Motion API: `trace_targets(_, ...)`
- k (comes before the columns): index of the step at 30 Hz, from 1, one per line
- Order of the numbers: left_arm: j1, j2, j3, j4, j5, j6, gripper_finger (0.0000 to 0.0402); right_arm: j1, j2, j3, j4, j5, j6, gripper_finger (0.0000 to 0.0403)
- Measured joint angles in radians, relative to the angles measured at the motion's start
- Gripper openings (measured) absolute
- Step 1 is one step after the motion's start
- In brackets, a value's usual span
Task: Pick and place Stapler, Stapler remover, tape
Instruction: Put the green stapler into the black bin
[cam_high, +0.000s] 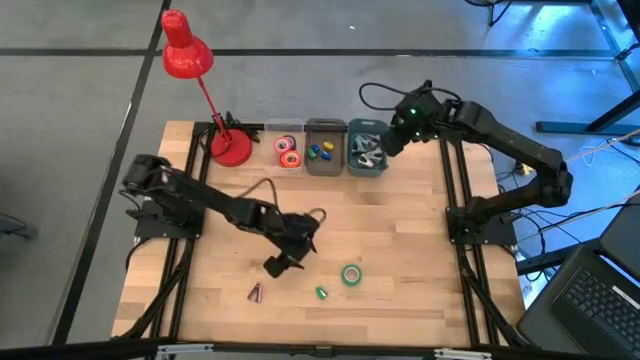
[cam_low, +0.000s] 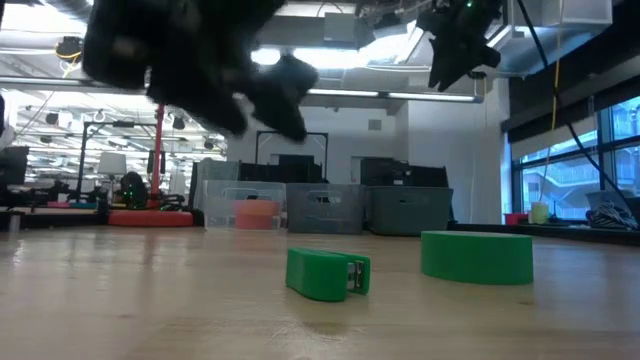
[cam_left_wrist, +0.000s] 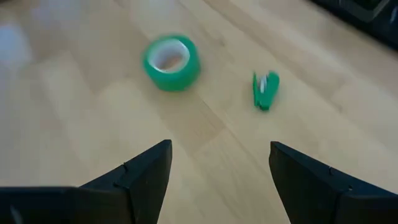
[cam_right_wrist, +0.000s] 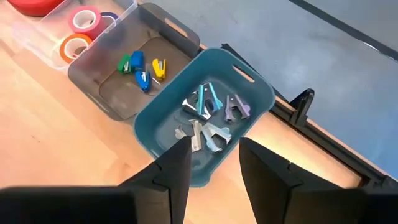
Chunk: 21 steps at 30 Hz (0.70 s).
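A green tape roll (cam_high: 351, 274) (cam_left_wrist: 171, 61) (cam_low: 477, 255) lies flat on the table, with a small green stapler (cam_high: 321, 293) (cam_left_wrist: 265, 90) (cam_low: 327, 273) close by. A dark red stapler remover (cam_high: 255, 291) lies nearer the left. My left gripper (cam_high: 278, 264) (cam_left_wrist: 217, 168) hovers open above the table, left of the tape and touching nothing. My right gripper (cam_high: 392, 140) (cam_right_wrist: 214, 162) hangs open over the blue bin (cam_right_wrist: 249, 84), which holds several grey and blue removers (cam_right_wrist: 208, 118).
Three bins stand in a row at the far edge: a clear one (cam_high: 288, 150) with red-orange and pink tape rolls, a grey one (cam_high: 325, 150) with small coloured staplers, and the blue one (cam_high: 367, 150). A red desk lamp (cam_high: 230, 150) stands to their left. Bare wood lies around the loose items.
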Motion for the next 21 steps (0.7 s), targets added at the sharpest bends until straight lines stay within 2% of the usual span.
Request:
trace_targets(9,-0.101,0.212,0.089,0.006,0.009,0.152,0.0258,0.002,0.004,0.0,0.001,0.0,0.023,0.0138)
trace_targets(16,-0.145,0.313,0.162,0.019,0.004,0.206,0.0258,0.003,0.004,0.0,0.011,0.0,0.027,0.0138)
trace_targets(21,-0.147,0.353,0.168,0.094,0.005,0.205,0.0258,0.009,0.004,0.0,0.022,-0.007,0.03,0.0138)
